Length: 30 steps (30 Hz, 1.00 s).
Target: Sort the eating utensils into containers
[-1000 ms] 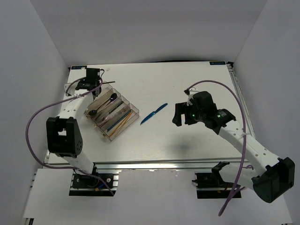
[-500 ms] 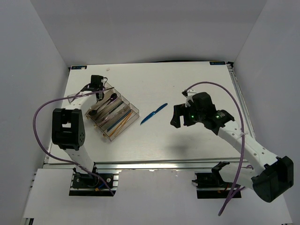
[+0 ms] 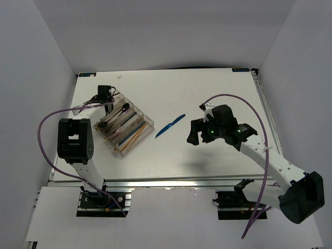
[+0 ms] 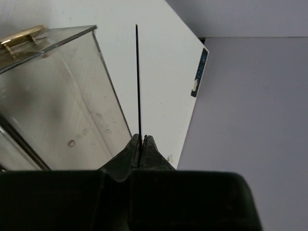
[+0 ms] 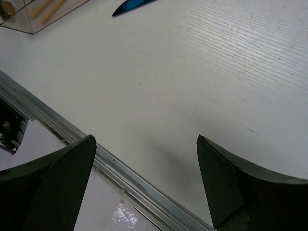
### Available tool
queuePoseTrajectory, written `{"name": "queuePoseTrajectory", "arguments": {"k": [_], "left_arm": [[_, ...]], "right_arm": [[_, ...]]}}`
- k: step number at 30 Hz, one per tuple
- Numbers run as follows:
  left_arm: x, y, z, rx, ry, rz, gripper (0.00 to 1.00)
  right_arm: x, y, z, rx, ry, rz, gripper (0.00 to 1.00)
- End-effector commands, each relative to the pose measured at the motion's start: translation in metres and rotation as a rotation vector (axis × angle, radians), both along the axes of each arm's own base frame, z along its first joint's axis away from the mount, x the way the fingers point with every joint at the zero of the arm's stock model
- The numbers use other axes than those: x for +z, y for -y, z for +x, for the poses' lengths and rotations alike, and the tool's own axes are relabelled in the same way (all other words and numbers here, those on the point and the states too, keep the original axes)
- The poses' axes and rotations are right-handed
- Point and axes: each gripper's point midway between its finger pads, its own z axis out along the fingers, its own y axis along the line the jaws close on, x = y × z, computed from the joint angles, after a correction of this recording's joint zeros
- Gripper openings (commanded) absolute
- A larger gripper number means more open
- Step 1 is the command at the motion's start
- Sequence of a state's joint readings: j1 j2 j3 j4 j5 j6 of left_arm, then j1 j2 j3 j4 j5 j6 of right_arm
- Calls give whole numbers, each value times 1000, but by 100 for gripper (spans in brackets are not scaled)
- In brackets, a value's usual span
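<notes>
On the white table (image 3: 218,88), the clear organiser tray (image 3: 140,111) sits at the left. The right gripper (image 5: 144,139) hangs with its jaws wide apart, just right of the blue knife (image 3: 170,126) lying mid-table. At the tray's far corner, the left gripper (image 4: 142,139) pinches a thin dark stick (image 4: 137,82).

Soft, even light from above fills the overhead view: the white tabletop (image 3: 207,93) is bright without burning out, and the right arm (image 3: 264,153) casts only a faint, diffuse shadow. In the left wrist view the left tool (image 4: 141,139) is dark and blurred, the stick (image 4: 137,82) sharp, the clear tray (image 4: 62,96) wall mildly glary. In the right wrist view the tabletop grain is crisp; the right tool (image 5: 145,139) is a soft black silhouette.
</notes>
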<state>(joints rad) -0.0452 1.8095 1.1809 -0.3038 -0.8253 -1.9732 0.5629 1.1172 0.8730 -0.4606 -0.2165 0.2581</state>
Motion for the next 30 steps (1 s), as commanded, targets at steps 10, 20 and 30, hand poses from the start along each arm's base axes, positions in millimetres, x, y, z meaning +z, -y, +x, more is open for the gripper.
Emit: {"name": "queuePoseTrajectory", "arguments": {"k": [10, 20, 30], "left_arm": [[80, -36, 14, 21, 98, 232, 0], [198, -24, 90, -750, 123, 797, 0], [124, 25, 103, -1606, -396, 1047, 0]], "right_arm": [[10, -8, 5, 22, 47, 45, 89], [14, -6, 1, 32, 56, 54, 89], [21, -10, -4, 57, 62, 86, 89]]}}
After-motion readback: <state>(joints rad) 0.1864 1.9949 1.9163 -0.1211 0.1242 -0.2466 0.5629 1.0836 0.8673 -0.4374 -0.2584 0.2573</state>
